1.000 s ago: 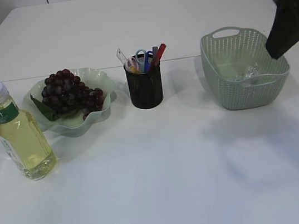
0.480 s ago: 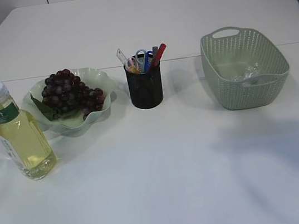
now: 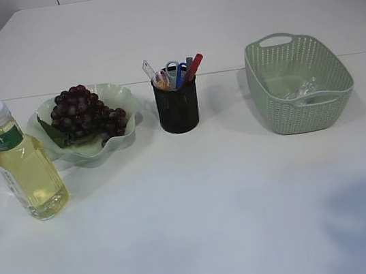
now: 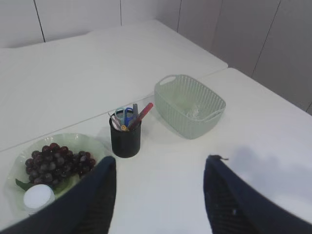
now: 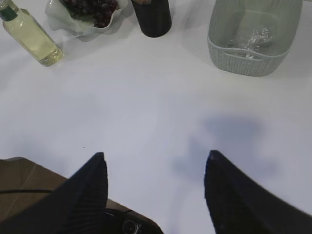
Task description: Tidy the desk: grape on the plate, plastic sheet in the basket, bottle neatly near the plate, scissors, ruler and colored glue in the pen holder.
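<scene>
Both my claws hang high above the desk (image 3: 200, 203) with fingers spread wide and nothing held: the left claw (image 4: 160, 195) at the bottom of its wrist view, the right claw (image 5: 155, 187) likewise. The grape (image 3: 85, 114) lies on the plate (image 3: 125, 94) at centre left; soft fruit, best lifted by the stem. The bottle (image 3: 22, 164) stands upright at far left, just beside the plate; full, so heavy, and smooth, to be gripped round the body. Scissors (image 3: 172, 69), ruler (image 3: 149, 68) and colored glue (image 3: 194, 65) stand in the pen holder (image 3: 177, 107) at centre. The plastic sheet (image 3: 303, 88), crumpled, light and slippery, rests in the basket (image 3: 304, 115) at right. I judge everything placed.
</scene>
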